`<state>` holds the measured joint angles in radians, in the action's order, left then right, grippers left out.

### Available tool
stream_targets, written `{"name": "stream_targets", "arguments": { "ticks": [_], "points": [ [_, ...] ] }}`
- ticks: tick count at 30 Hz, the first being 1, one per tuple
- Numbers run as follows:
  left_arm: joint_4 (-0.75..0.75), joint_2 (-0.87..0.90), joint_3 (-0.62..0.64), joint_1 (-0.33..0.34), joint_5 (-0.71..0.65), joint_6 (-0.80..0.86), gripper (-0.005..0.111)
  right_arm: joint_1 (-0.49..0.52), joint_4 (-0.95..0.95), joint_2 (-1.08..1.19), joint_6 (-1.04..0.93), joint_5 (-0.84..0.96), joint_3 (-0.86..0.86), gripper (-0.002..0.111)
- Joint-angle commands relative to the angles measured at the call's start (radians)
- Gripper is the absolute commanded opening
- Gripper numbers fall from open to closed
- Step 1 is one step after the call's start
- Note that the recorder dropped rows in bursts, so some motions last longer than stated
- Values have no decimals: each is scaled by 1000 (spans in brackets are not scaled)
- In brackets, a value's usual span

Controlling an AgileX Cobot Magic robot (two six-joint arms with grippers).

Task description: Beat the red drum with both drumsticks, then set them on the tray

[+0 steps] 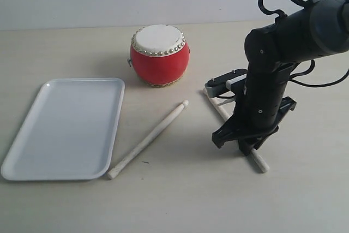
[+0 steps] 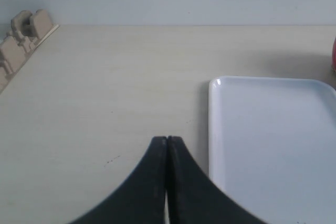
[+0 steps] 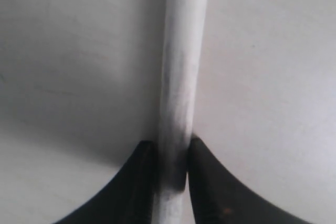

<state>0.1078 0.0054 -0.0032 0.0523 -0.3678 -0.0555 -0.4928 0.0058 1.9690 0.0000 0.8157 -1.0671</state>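
Note:
The red drum [image 1: 159,55] stands upright at the back of the table, white skin up. To its left, nearer the front, lies the white tray [image 1: 65,129], with nothing in it. One drumstick [image 1: 147,140] lies loose on the table between tray and right arm, its butt end by the tray's near corner. The other drumstick [image 1: 260,162] lies flat under my right gripper [image 1: 248,143]. In the right wrist view the jaws of that gripper [image 3: 172,145] press against both sides of this drumstick [image 3: 184,51]. My left gripper [image 2: 167,139] is shut and holds nothing, hovering beside the tray [image 2: 273,140].
A pale wall runs along the table's far edge. In the left wrist view a beige moulded fixture [image 2: 23,35] sits at the table's far corner. The right arm's black body and cables [image 1: 305,25] lean over the table right of the drum.

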Motion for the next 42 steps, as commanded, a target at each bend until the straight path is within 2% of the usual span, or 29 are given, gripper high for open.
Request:
{"name": "stream_targets", "arguments": {
  "ticks": [1,4,9,14,22,27,31,33,36,38,42],
  "points": [
    [-7,-5,3,-4,3,-5,0,-2,5,30,0,-18,3,18],
    [-7,-5,3,-4,3,-5,0,-2,5,23,5,-18,3,-1],
    [-7,-5,3,-4,3,-5,0,-2,5,-57,30,-28,3,0],
    [-7,-5,3,-4,3,-5,0,-2,17,-218,32,-113,3,0],
    [-7,-5,3,-4,3,-5,0,-2,39,-433,0,-371,35,0],
    [-7,-5,3,-4,3,-5,0,-2,39,-479,-54,-519,35,0],
    [107,-5,3,-4,9,6,0,-2,39,-468,-129,-577,35,0],
    [113,-5,3,-4,50,4,0,5,39,-468,-148,-642,35,0],
    [67,-5,3,-4,203,-39,0,5,37,-468,-156,-672,21,0],
    [-19,-5,3,-4,305,-111,0,7,37,-468,-160,-693,6,0],
    [-38,-5,3,-4,424,-311,0,7,37,-468,-185,-735,1,0]
  ]
}}
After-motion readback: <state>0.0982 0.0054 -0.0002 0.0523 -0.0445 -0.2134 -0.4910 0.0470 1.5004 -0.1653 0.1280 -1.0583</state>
